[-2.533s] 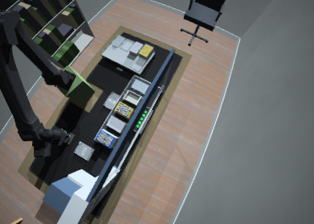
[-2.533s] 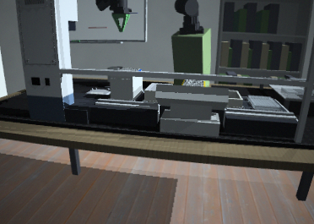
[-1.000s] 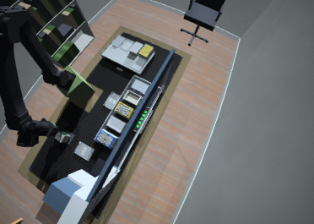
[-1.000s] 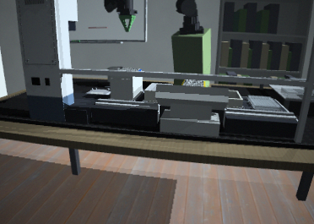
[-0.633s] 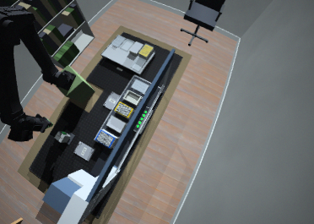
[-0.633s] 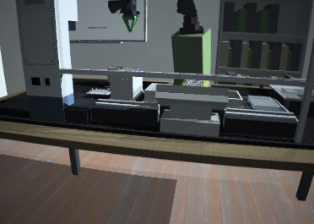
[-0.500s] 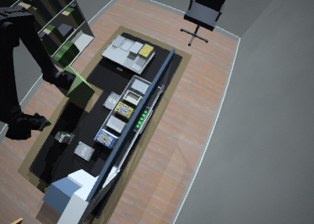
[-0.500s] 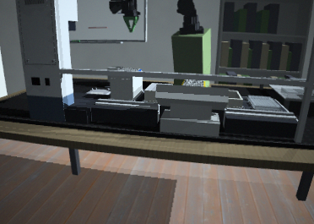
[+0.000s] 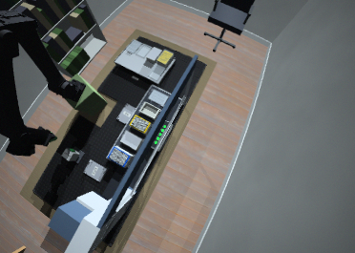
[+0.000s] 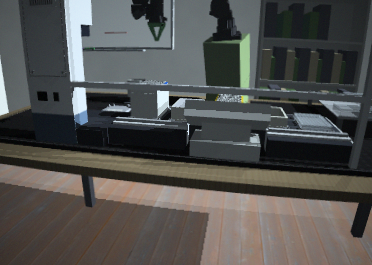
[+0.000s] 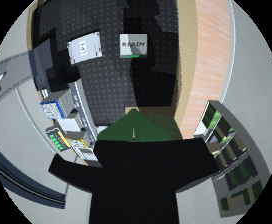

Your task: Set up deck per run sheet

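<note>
My gripper [image 9: 48, 137] is shut and empty. It hangs high above the near-left part of the black table, its green fingertips pointing down in the exterior view [image 10: 156, 32]. The deck row runs along the rail: a pale lidded plate [image 9: 159, 98], an open reservoir [image 9: 149, 111], a yellow tip rack [image 9: 139, 124], a grey sealed block [image 9: 130, 140] and a blue tip rack [image 9: 119, 156]. A small box with a green button [image 9: 73, 155] lies below the gripper and also shows in the wrist view [image 11: 134, 46]. The gripper's own fingers show in the wrist view.
The shelf [image 9: 145, 60] at the far end holds several pale items and a yellow rack [image 9: 165, 57]. A green pedestal [image 9: 90, 99] carries the arm. Small grey plates [image 9: 95, 170] [image 9: 126, 114] lie on the table. A white instrument tower [image 9: 78, 217] stands at the near end. Green lamps [image 9: 160, 131] line the rail.
</note>
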Robot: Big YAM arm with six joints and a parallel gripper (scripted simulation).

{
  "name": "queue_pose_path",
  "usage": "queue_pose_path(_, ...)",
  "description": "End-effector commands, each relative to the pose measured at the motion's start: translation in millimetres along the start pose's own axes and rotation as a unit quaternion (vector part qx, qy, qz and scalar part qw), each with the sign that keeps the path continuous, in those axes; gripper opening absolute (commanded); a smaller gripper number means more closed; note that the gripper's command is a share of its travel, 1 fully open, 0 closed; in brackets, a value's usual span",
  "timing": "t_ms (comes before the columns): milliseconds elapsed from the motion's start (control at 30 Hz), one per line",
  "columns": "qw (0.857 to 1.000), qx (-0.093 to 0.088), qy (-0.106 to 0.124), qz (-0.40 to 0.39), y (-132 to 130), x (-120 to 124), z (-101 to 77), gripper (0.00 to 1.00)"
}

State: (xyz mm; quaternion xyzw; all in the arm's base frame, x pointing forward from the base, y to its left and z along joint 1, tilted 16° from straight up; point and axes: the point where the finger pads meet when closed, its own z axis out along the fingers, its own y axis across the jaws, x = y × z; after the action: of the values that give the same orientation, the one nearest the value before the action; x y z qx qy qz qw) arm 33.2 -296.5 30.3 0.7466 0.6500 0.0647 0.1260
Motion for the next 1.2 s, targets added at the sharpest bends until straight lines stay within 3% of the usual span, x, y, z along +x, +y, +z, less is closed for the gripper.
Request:
queue_pose_path(0,1.000,-0.001,-0.004,-0.002,3.5,-3.6,5.4,0.00)
queue_pose_path(400,1.000,0.000,-0.004,-0.002,3.3,-3.2,22.3,0.00)
queue_pose_path(433,1.000,-0.003,-0.025,-0.003,5.1,-14.0,12.6,0.00)
queue_pose_path(500,1.000,0.000,-0.004,-0.002,3.3,-3.1,27.3,0.00)
queue_pose_path(967,1.000,-0.001,-0.006,-0.002,3.9,-4.8,46.4,0.00)
queue_pose_path(1000,1.000,-0.002,-0.019,-0.002,3.9,-8.2,40.8,0.00)
queue_pose_path(1067,1.000,0.000,-0.004,-0.002,3.2,-2.4,52.6,0.00)
queue_pose_path(1167,1.000,0.000,-0.003,-0.002,3.2,-2.2,57.6,0.00)
